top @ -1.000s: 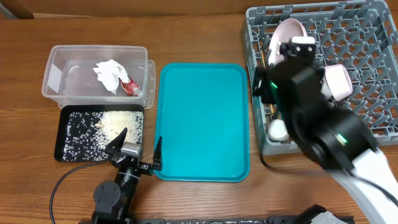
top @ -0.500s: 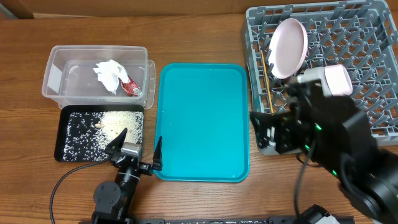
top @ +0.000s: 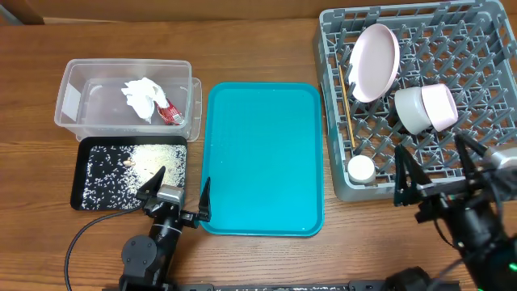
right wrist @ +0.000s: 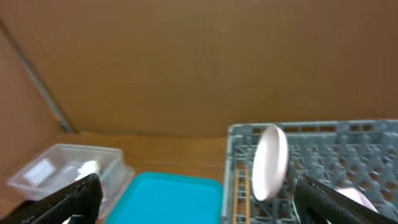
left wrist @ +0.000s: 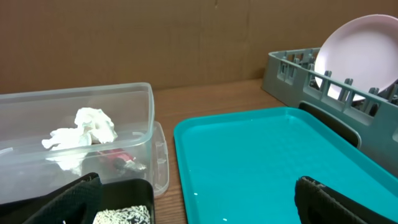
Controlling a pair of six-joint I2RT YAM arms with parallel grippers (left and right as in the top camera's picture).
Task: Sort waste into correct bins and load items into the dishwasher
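The plate [top: 373, 62] is seen standing on edge among the pegs at the far left of the dish rack [top: 485, 48]. The bowl [top: 426, 108] lies on its side just near of it, and the chopsticks [top: 346, 95] are laid along the rack's left wall. Plate and bowl are judged stiff, smooth, slippery and breakable, best taken by the rim. The chopsticks are judged light and apt to roll, best pinched at mid-length. The soft napkin [top: 143, 97] and the red packet [top: 170, 113] lie in the clear tub [top: 74, 77], and the grains [top: 153, 160] are spread in the black tray [top: 81, 198]. The left hand [top: 178, 192] is held low at the near left of the desk [top: 258, 48], fingers apart and empty. The right hand [top: 436, 170] is poised at the rack's near edge, fingers spread wide, nothing held.
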